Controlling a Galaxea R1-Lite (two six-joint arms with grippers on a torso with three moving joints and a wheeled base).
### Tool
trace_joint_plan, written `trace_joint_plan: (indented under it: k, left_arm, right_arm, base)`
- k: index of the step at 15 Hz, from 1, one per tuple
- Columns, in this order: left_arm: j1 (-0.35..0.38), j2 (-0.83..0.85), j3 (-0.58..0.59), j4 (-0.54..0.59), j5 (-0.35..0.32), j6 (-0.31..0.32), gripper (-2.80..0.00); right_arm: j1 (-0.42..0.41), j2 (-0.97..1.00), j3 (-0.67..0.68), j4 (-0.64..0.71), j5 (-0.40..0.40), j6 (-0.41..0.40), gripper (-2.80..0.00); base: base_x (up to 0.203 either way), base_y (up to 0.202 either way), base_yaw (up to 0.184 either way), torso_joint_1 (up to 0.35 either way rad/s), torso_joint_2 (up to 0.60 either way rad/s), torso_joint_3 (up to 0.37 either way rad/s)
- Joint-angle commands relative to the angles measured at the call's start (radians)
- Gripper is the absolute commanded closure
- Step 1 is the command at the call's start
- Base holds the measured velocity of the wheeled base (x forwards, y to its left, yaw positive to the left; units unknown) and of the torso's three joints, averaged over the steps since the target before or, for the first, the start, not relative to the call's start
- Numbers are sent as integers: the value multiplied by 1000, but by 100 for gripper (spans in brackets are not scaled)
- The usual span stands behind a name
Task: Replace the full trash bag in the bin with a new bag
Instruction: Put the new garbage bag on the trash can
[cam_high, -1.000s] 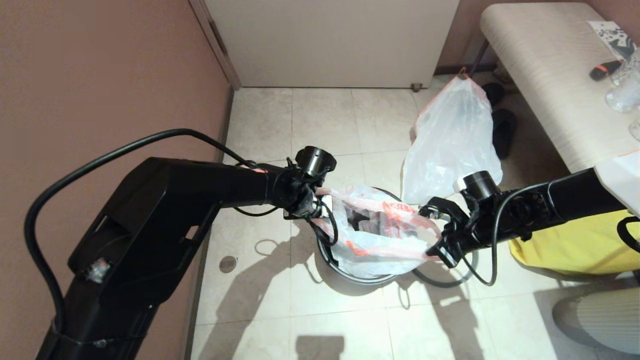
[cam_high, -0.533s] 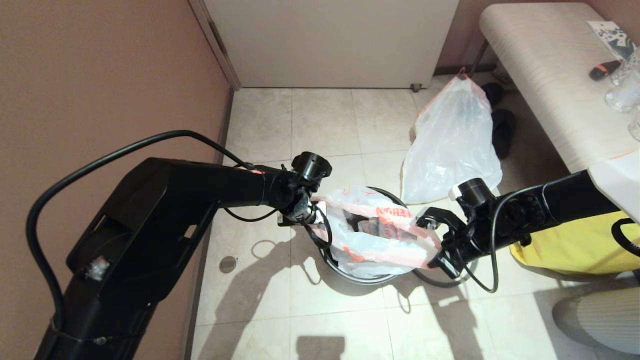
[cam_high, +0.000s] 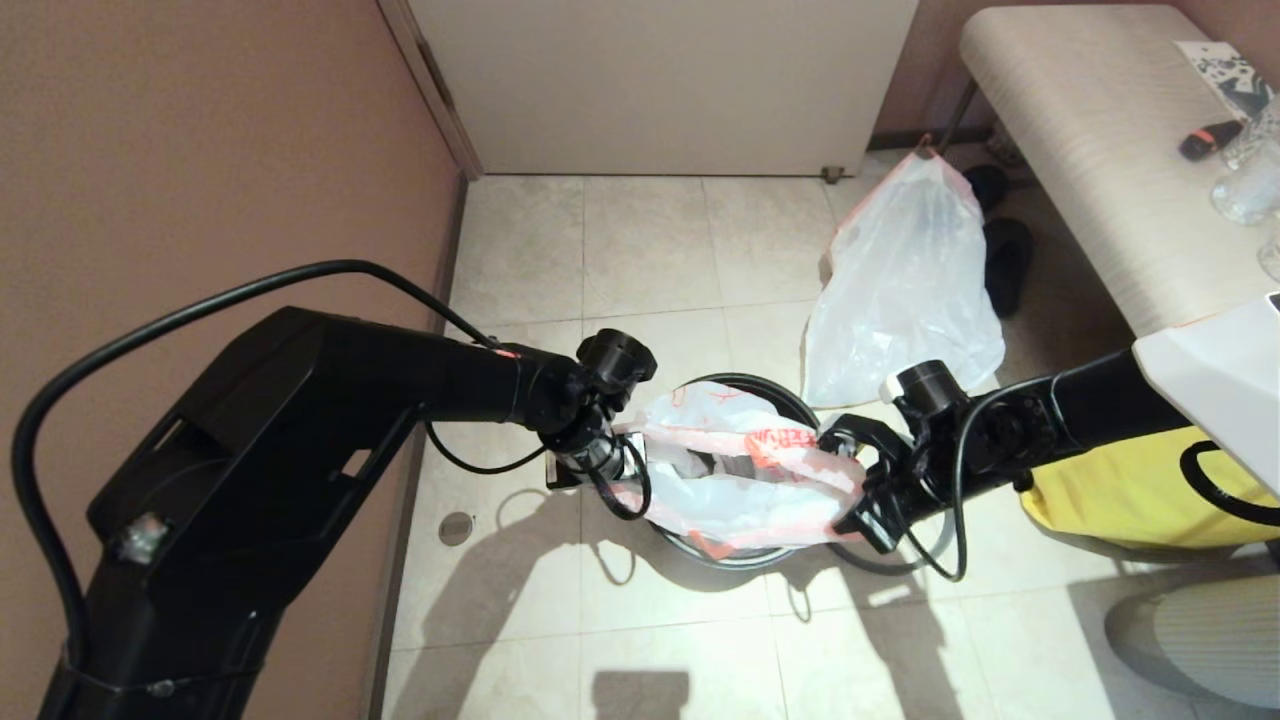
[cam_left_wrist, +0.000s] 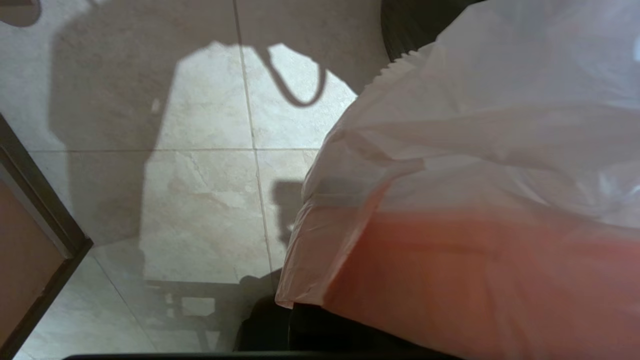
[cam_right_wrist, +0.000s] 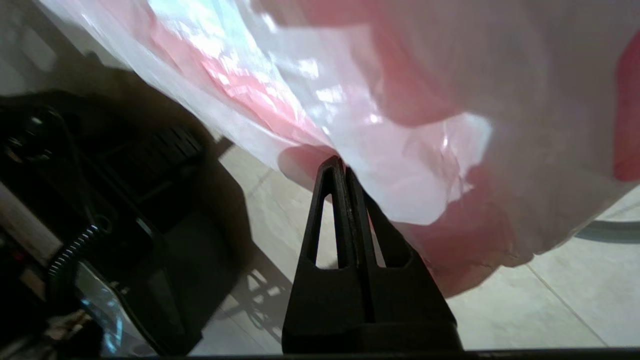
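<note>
You have the new bag stretched over the mouth of the bin, held from both sides. Your left gripper sits at the bin's left edge, pinched closed on the bag's orange-red hem. Your right gripper sits at the bin's right edge, its fingers pressed together with the hem caught at their tips. The full trash bag stands on the floor just beyond the bin, to its right.

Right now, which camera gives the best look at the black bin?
The head view: the bin sits on the floor under the new bag. The left wrist view catches only a dark edge; in the right wrist view I cannot pick it out.
</note>
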Motion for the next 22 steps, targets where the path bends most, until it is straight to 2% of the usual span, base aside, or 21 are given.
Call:
trace_joint_plan:
  k: [1, 4, 6, 10, 14, 17, 20, 22]
  left_arm:
    - [-1, -18, 24, 3, -5, -5, 0]
    - [0, -18, 67, -18, -6, -7, 0]
    - [2, -19, 105, -64, -5, -7, 0]
    - [5, -40, 150, -75, -6, -7, 0]
    - [18, -40, 202, -92, -6, -19, 0]
    - [18, -42, 250, -161, -5, -20, 0]
    - [17, -49, 271, -171, -9, -21, 0]
    - [20, -41, 278, -172, -11, -22, 0]
  right_arm:
    - [-2, -47, -15, 2, 94, 50, 0]
    - [-5, -48, -53, -3, 105, 94, 0]
    - [-20, -20, -59, -57, 97, 105, 0]
    - [-32, 22, -60, -78, 9, 81, 0]
    - [-31, 24, -53, -63, -7, 49, 0]
    - [-30, 17, -49, -18, -23, 19, 0]
    - [-29, -15, -58, 117, -26, -22, 0]
    - [-30, -2, -60, 130, -41, -34, 0]
  base:
    - [0, 0, 0, 0, 0, 0]
    - [0, 0, 0, 0, 0, 0]
    - [0, 0, 0, 0, 0, 0]
    - [0, 0, 0, 0, 0, 0]
    - [0, 0, 0, 0, 0, 0]
    - [0, 0, 0, 0, 0, 0]
    - [0, 0, 0, 0, 0, 0]
    - [0, 0, 0, 0, 0, 0]
